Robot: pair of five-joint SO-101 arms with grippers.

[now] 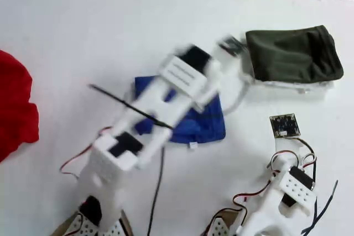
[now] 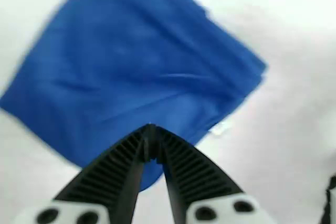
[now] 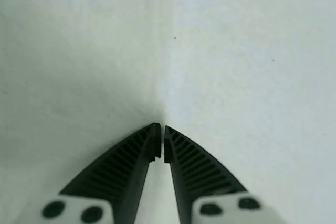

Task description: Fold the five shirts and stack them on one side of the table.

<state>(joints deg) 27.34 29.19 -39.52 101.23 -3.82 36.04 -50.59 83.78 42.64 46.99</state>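
A folded blue shirt (image 1: 202, 124) lies in the middle of the table, partly under my raised left arm (image 1: 160, 103). In the left wrist view the blue shirt (image 2: 131, 72) spreads below my left gripper (image 2: 151, 128), which hangs well above its edge, shut and holding nothing. A folded dark green shirt (image 1: 293, 53) rests on a white folded shirt (image 1: 293, 85) at the back right. A red shirt (image 1: 14, 103) lies loose at the left edge. My right gripper (image 3: 162, 128) is shut over bare white table (image 3: 210, 51); its arm (image 1: 287, 186) is folded at the front right.
Black and red cables (image 1: 157, 186) trail from the arm bases at the front edge. A small white tag (image 1: 192, 145) pokes out from the blue shirt's near side. Open white tabletop (image 1: 83, 37) stretches across the back left.
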